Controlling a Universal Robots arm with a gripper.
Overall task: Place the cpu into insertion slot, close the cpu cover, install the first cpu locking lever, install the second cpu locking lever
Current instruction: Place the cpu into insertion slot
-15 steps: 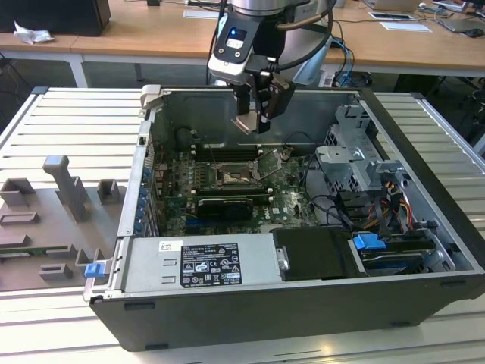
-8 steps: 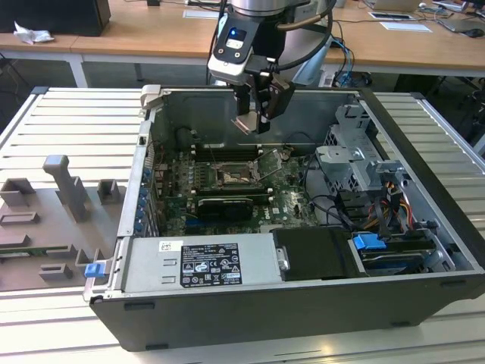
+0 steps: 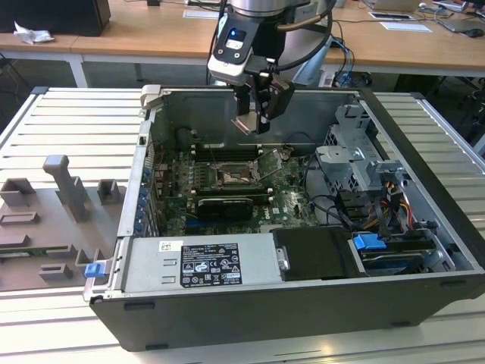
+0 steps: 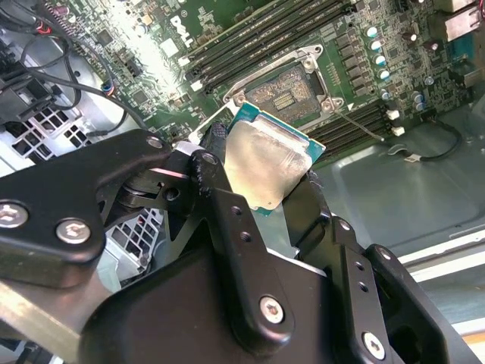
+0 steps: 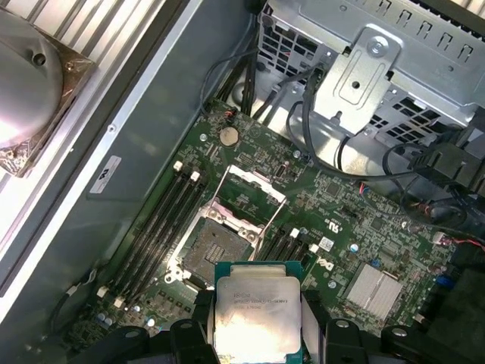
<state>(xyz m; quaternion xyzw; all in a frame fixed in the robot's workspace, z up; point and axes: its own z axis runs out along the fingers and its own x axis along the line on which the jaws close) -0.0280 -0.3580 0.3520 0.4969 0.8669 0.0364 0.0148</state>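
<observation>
Print in several places, little of it legible to me.
A black-and-white label (image 3: 210,265) sits on the power supply (image 3: 148,267), a pale sticker (image 5: 105,174) on the case wall (image 5: 155,144), white lettering (image 4: 179,23) on the green board (image 4: 148,57), and faint type on the face of the cpu (image 5: 256,315) I hold.

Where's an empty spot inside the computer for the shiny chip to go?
The open socket, between the two banks of memory slots, is bare for the chip. The ribbed table outside the case on the exterior view's right is free too. By the drive cage, cables crowd everything.
</observation>
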